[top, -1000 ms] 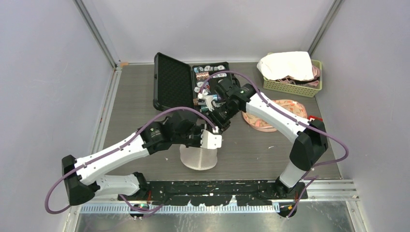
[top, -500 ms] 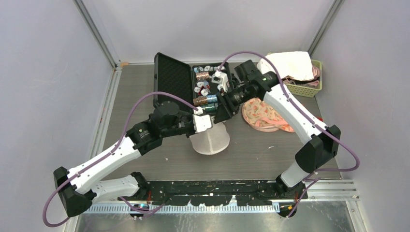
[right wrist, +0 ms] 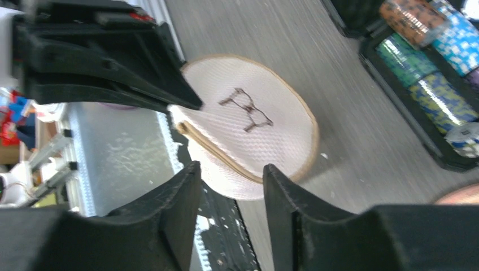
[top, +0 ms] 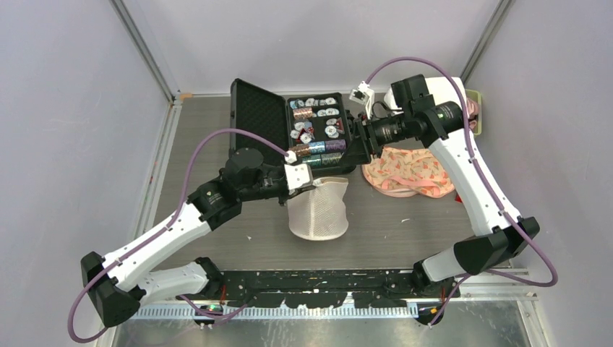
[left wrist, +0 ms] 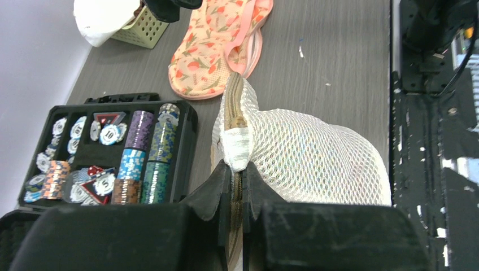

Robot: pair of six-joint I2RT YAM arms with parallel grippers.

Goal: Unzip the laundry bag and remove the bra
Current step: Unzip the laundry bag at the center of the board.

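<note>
The white mesh laundry bag (top: 318,210) hangs from my left gripper (top: 309,182), which is shut on its zipper edge; the left wrist view shows the bag (left wrist: 305,158) pinched between the jaws (left wrist: 237,169). The bag's tan zipper rim gapes open in the right wrist view (right wrist: 248,135). The peach floral bra (top: 405,168) lies on the table to the bag's right, outside it, also in the left wrist view (left wrist: 214,51). My right gripper (top: 361,141) is open and empty, raised above the poker case's right edge, well off the bag.
An open black case of poker chips (top: 318,134) stands at the back middle. A green basket (top: 434,126) with white cloth sits at the back right. Grey walls enclose the table on three sides.
My right gripper has pulled back up and right, away from the bag. My left gripper has lifted the bag up and slightly right. The bra now lies uncovered on the table.
</note>
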